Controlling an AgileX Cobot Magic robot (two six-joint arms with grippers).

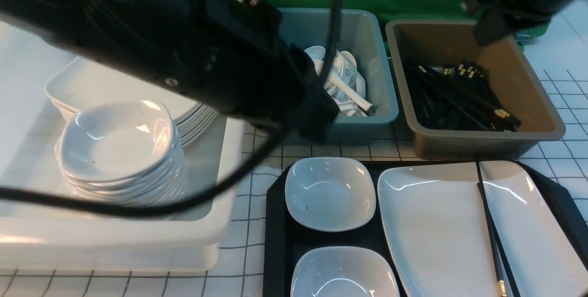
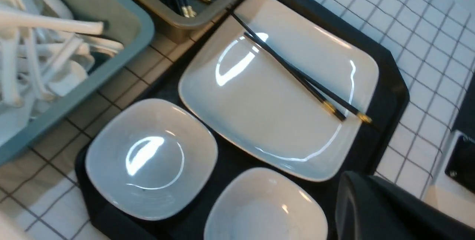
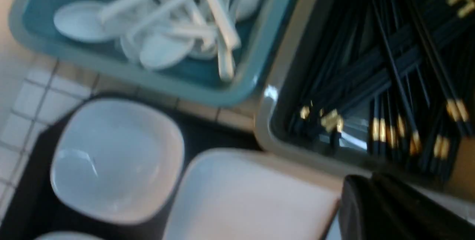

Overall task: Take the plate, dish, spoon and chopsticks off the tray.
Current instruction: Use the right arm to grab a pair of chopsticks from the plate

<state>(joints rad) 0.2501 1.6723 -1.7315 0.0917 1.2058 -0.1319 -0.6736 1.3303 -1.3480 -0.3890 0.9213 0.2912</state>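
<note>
A teal plastic tub (image 3: 148, 80) of white spoons (image 3: 163, 49) stands beside a brown tub (image 3: 268, 128) of black gold-banded chopsticks (image 3: 389, 65); a black tray (image 3: 217, 138) carries two small white rounded-square dishes (image 3: 115, 158) and a large white plate (image 3: 252, 199).

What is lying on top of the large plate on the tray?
Only the chopsticks, a black pair with gold bands, lying slantwise across the plate. The rest of its face shows bare; just the strip beneath the sticks is covered.
</note>
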